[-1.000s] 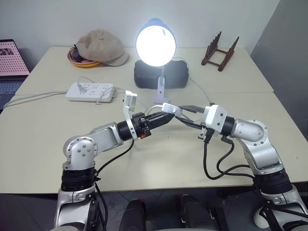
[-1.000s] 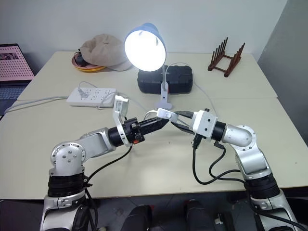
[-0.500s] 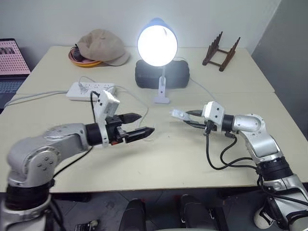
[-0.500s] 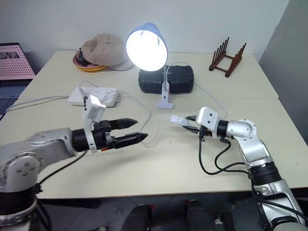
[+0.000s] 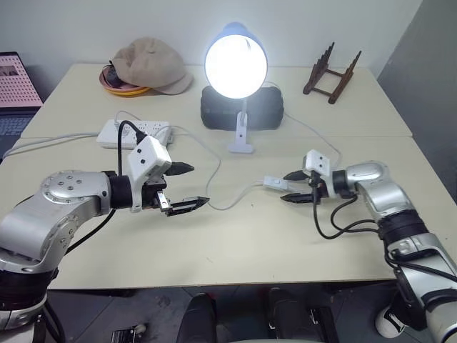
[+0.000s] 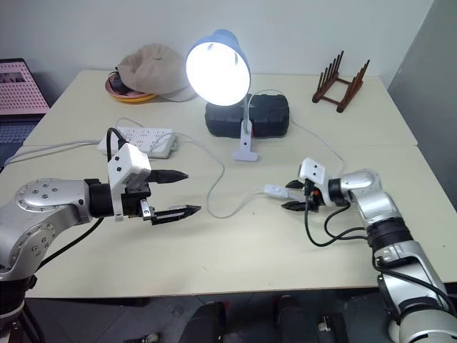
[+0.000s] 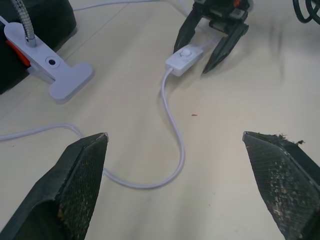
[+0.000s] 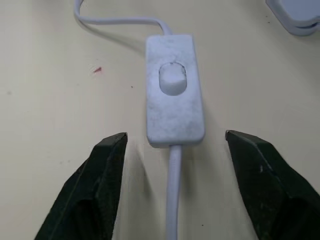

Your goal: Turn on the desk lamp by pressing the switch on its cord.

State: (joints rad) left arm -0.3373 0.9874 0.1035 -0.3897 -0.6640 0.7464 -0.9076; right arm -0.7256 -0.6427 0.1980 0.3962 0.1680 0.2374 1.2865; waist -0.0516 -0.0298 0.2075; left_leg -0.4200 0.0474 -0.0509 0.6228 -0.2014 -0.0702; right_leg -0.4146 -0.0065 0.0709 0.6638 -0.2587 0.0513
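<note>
1. The desk lamp [image 5: 235, 63] stands toward the back of the table [image 5: 214, 243], its bulb lit, its white base [image 5: 240, 146] just in front of a black case [image 5: 241, 107].
2. The cord [image 5: 214, 179] runs from the power strip across the tabletop in a loose curve to the switch [image 5: 274, 184].
3. The switch lies flat on the table, button side up, in front and to the right of the lamp base.
4. The right gripper [image 5: 293, 186] has its fingers spread apart; one tip sits on each side of the switch's end, neither touching it. It grips nothing.
5. The left gripper [image 5: 187, 187] hangs above the table, well apart from the switch, with its fingers wide and nothing between them.
6. A white power strip [image 5: 133, 133] lies behind the left arm.
7. A tan cap [image 5: 151, 66] rests at the back left over an orange dish [image 5: 118, 87].
8. A wooden rack [image 5: 330, 68] stands at the back right.
</note>
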